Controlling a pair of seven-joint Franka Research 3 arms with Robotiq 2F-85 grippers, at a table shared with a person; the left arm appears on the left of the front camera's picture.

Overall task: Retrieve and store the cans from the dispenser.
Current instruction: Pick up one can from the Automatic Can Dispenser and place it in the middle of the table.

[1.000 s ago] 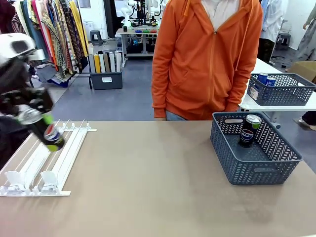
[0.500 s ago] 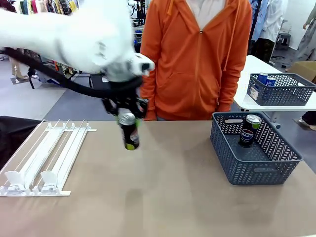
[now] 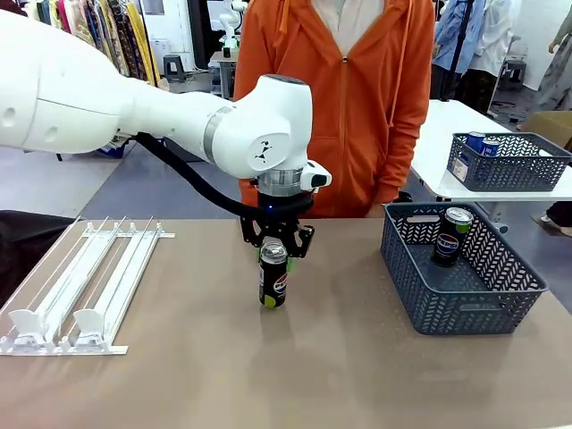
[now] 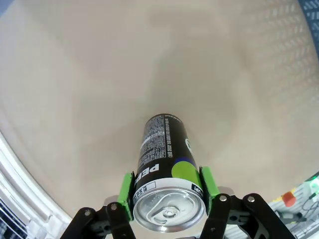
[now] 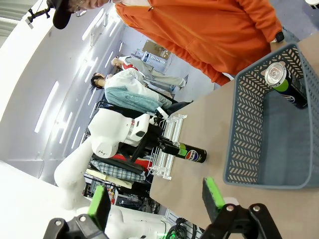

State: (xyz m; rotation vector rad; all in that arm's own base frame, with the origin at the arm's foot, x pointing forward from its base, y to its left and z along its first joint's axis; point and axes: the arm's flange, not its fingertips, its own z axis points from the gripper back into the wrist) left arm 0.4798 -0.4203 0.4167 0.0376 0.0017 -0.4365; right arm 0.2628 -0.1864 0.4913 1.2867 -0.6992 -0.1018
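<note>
Left end effector (image 3: pixel 274 248) pinching dark can (image 3: pixel 273 277) upright (mid-surface); best carried level, lowered gently into grey basket (image 3: pixel 465 295).

Partial white letters "PE" read on the held black can (image 4: pixel 164 164).

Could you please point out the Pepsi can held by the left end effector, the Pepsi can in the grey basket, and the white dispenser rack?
Held Pepsi can (image 3: pixel 273 284), front view, on its dark label.
Pepsi can in the basket (image 3: pixel 452 238), front view, on its side.
White dispenser rack (image 3: pixel 67 290), front view, on its rails.
</note>
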